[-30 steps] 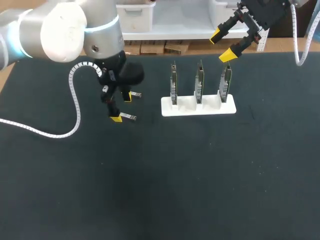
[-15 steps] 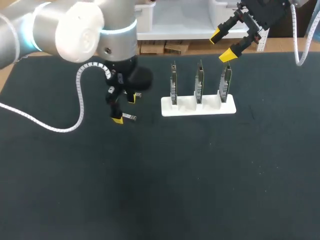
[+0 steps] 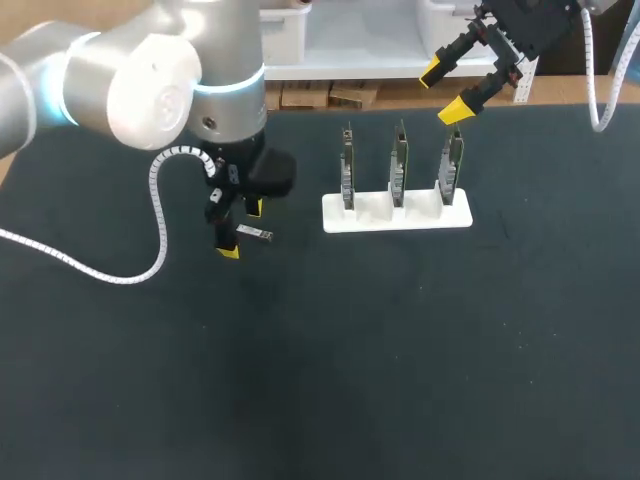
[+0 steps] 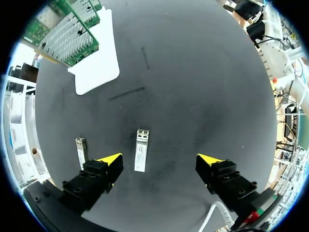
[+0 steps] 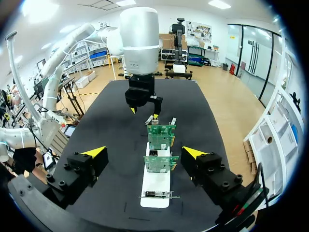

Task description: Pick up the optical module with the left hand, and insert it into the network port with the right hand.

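Hovering low over the black bench (image 3: 400, 350), the left tool (image 3: 241, 230) has its yellow-tipped fingers spread wide, gripping nothing. One optical module (image 4: 140, 151) lies flat on the bench between those fingers, nearer one of them and touching neither. A second module (image 4: 80, 151) lies just outside that same finger. In the head view, at three o'clock from the left tool, stands the white holder (image 3: 397, 213). It carries three upright green boards (image 3: 399, 165) in a row. At about twelve o'clock from the rightmost board, above the bench's far edge, the right tool (image 3: 443, 91) hangs with its fingers apart and empty.
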